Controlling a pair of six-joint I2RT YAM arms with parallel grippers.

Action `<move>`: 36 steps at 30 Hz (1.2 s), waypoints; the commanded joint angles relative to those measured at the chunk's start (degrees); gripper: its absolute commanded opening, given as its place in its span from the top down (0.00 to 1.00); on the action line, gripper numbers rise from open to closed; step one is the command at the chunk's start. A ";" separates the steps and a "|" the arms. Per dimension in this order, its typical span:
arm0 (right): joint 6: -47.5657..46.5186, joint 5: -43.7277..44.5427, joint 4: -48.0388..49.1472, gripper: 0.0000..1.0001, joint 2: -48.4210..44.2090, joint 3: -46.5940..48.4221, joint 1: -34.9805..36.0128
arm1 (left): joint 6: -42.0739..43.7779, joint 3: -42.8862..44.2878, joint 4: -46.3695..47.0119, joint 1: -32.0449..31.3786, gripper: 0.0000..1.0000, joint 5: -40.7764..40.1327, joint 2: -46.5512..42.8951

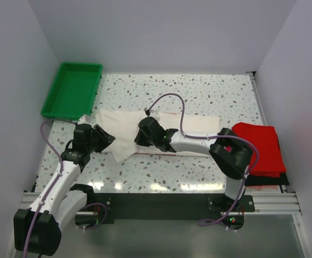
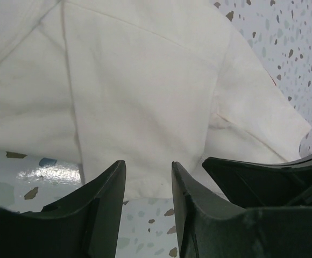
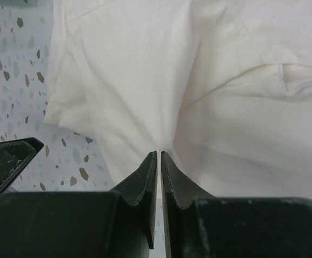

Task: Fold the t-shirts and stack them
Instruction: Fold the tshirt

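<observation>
At table (image 1: 199, 91) centre, the white shirt (image 1: 121, 126) lies partly folded, a long pale band with a flap hanging toward me at its left end. Well apart on the right, the red shirts (image 1: 258, 145) sit folded on top of the black shirt (image 1: 269, 180). A green tray (image 1: 64, 114) stands at the far left, just beyond the white shirt's corner.

**Grippers.** My left gripper (image 2: 148, 166) hovers at the shirt's left near edge with its fingers spread and the hem lying under the gap between them. My right gripper (image 3: 159, 153) sits over the near edge at mid-length. Its fingers are pressed together, and creases in the cloth converge on their tips, so I judge that they pinch a fold of the white shirt.

**Step in hand.** I read this as taking hold of the near edge for the next fold. To do it well, I would lower the left fingers until the hem sits fully between them, then close on one clean layer. Both hands should then lift level and together, so the edge travels straight and the fold line stays parallel to the band.

**Orientation.** The shirt's long axis runs left to right, roughly parallel to the table's near edge. I cannot tell which end carries the collar.
</observation>
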 commanded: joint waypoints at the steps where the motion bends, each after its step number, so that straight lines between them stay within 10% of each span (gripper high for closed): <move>1: -2.79 1.23 -1.48 0.89 -2.96 0.98 -0.09 | -1.93 -1.98 -2.76 -0.21 0.55 -5.51 -0.52; 6: -3.32 1.67 -2.27 0.90 -4.28 0.20 -0.09 | -6.67 -8.05 -2.23 -0.21 0.56 -5.08 -3.15; 13: -5.25 0.62 -2.10 0.59 -4.90 -1.39 -0.09 | -10.02 -15.61 -0.21 -0.30 0.53 -3.15 -7.20; 20: -6.31 -2.45 -1.48 0.56 -2.26 -0.95 -0.18 | -9.85 -18.61 6.19 -0.38 0.52 0.28 -4.13; 36: -7.10 -3.43 -1.57 0.58 3.10 2.12 -0.09 | -9.41 -19.23 11.22 -0.91 1.00 2.57 -0.26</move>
